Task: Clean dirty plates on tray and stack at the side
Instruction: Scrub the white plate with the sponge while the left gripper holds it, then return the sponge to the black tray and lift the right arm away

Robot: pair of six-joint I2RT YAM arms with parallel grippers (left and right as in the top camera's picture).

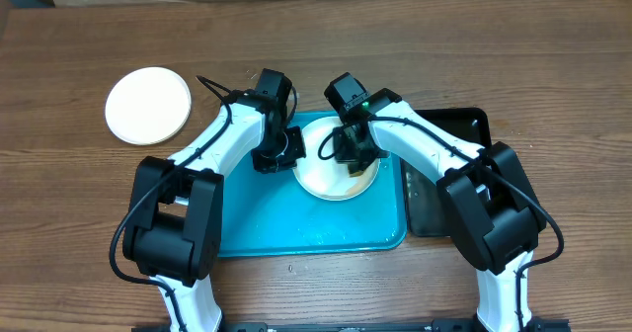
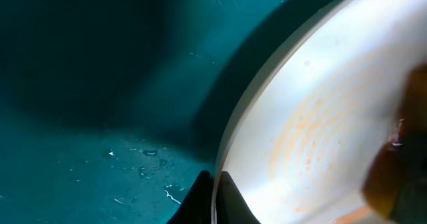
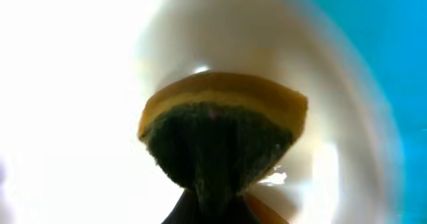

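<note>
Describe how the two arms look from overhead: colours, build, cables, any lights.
Both arms are alike: white rounded link shells joined by bulky black joint housings. The left arm and right arm each carry a thin black cable looping alongside. Each ends in a black camera block and black gripper: left gripper, right gripper. A small green light glows on the right wrist. No markings legible.
</note>
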